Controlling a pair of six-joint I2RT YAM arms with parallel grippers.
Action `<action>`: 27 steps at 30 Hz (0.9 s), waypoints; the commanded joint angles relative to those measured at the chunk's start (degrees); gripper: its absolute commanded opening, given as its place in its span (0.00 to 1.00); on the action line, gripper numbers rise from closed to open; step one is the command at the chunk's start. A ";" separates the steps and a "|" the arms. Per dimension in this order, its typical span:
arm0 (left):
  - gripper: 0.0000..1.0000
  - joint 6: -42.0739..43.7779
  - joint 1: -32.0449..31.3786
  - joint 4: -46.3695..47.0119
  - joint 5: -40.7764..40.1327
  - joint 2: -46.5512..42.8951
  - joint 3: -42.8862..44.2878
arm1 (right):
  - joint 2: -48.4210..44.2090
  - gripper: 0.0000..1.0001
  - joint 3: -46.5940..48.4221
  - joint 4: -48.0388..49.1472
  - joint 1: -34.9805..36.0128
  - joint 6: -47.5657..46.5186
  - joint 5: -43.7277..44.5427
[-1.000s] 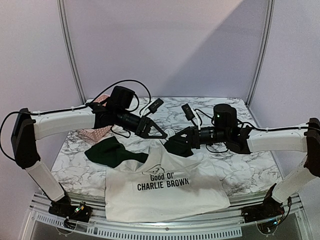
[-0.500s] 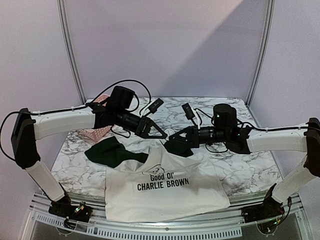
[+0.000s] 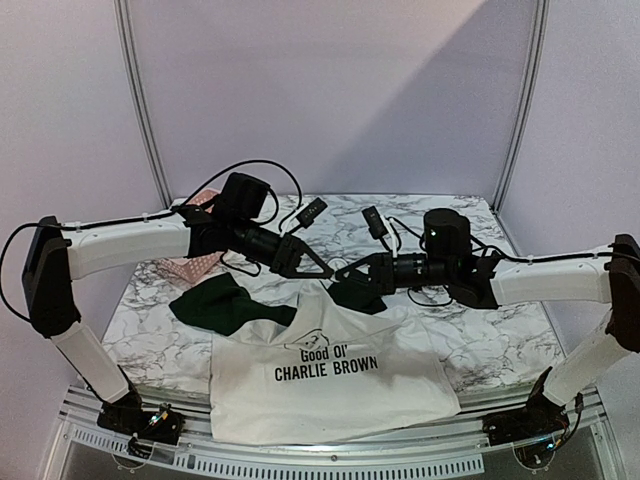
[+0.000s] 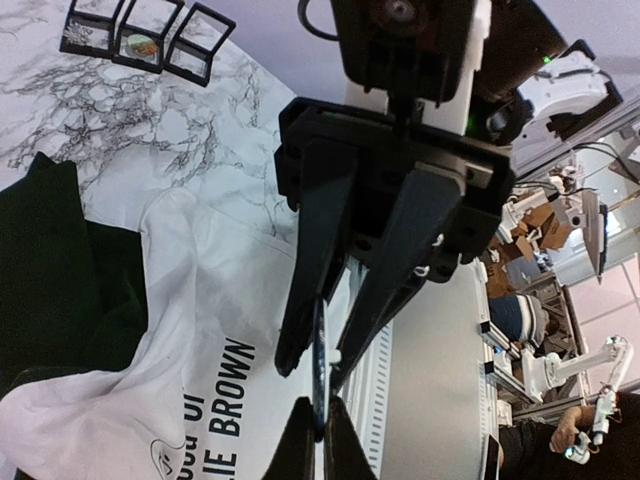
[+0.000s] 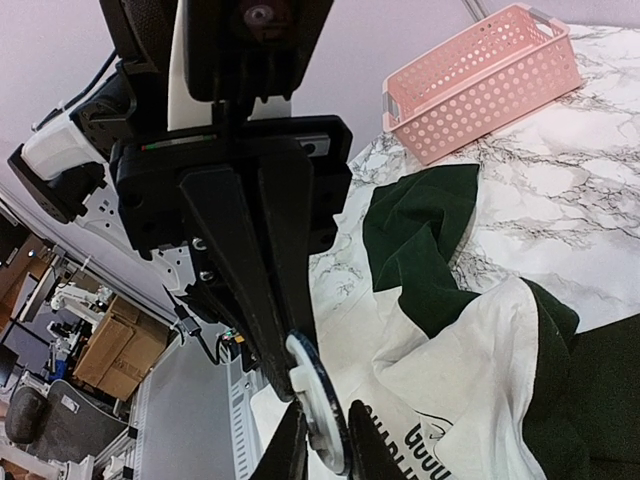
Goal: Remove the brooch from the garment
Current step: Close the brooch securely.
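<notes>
The white T-shirt (image 3: 330,385) with dark green sleeves lies flat at the table's front, its print facing up. The brooch (image 5: 318,385) is a round disc with a blue rim and a white back clasp, held in the air above the shirt's collar. In the left wrist view it shows edge-on (image 4: 318,350). My left gripper (image 4: 318,405) is shut on its rim. My right gripper (image 5: 328,410) meets it head-on and is closing on the same disc, one finger against the clasp. In the top view both grippers (image 3: 325,272) (image 3: 337,278) touch tip to tip, and the brooch shows as a small pale disc.
A pink perforated basket (image 5: 480,80) stands at the back left of the marble table (image 3: 480,340). Three small black display boxes (image 4: 140,40) stand at the back. The shirt's right sleeve (image 3: 360,295) is bunched under the right gripper.
My right gripper has moved left until it meets the left gripper's tips. The left arm and the shirt have stayed still.
</notes>
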 commanded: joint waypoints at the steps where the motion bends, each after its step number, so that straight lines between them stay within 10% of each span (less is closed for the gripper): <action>1: 0.00 1.53 -1.55 -1.78 1.95 -1.38 0.69 | 1.80 0.12 1.02 1.12 -0.06 1.48 3.89; 27: 0.00 1.59 -1.51 -3.07 -0.49 -1.51 1.00 | 2.00 0.07 0.36 -0.65 -0.08 3.55 10.04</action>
